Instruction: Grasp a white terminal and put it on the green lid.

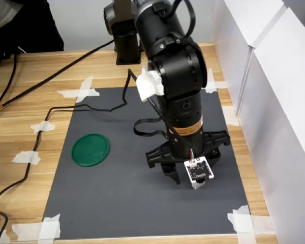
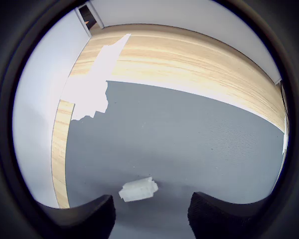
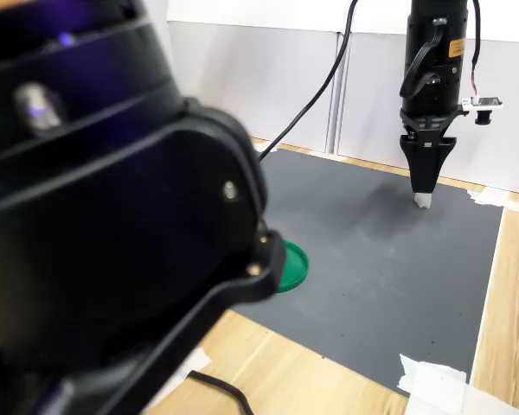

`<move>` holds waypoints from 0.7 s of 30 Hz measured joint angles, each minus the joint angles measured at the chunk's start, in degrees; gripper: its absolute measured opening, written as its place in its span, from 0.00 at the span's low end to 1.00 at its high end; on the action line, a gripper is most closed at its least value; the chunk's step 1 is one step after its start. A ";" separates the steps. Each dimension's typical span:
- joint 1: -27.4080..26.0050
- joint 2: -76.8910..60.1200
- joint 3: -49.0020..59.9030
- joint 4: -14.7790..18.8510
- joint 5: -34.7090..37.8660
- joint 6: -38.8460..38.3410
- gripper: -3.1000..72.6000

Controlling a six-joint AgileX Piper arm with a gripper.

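Dark grey matting [image 1: 117, 198] covers a light wooden table [image 1: 25, 101], its corners held down by strips of white tape [image 1: 40, 230], with white panels [image 1: 274, 101] walling off the side on the first exterior view's right. Near the mat's edge on the first exterior view's left lies the green lid [image 1: 90, 149], flat and round with a raised rim; in the second exterior view it is mostly hidden behind a large blurred black body [image 3: 112, 190] close to the camera. Well apart from the lid, over the mat's far side, the black arm [image 1: 175, 76] points straight down, and the gripper [image 1: 195, 185] sits low over the mat with a small camera module on its wrist. In the wrist view the white terminal [image 2: 138, 189] — a tiny blocky piece — lies on the grey mat between the two dark fingertips [image 2: 97, 214], nearer one of them and touching neither; the jaws stand apart with bare mat on either side of the piece. In the second exterior view a small white bit [image 3: 423, 201] shows right at the gripper's tip, just at the mat's surface. A black cable [image 1: 51, 79] runs across the wood and onto the mat behind the lid.
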 joint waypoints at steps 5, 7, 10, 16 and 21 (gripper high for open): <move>0.66 0.83 -0.37 0.00 -0.19 0.24 0.86; 0.66 1.10 -0.43 -0.24 -0.26 0.25 0.86; 0.66 1.61 -0.43 -1.07 -0.61 0.43 0.86; 0.66 2.74 -0.48 -1.49 -1.29 0.61 0.86; 0.66 2.84 -0.48 -1.49 -2.15 0.65 0.86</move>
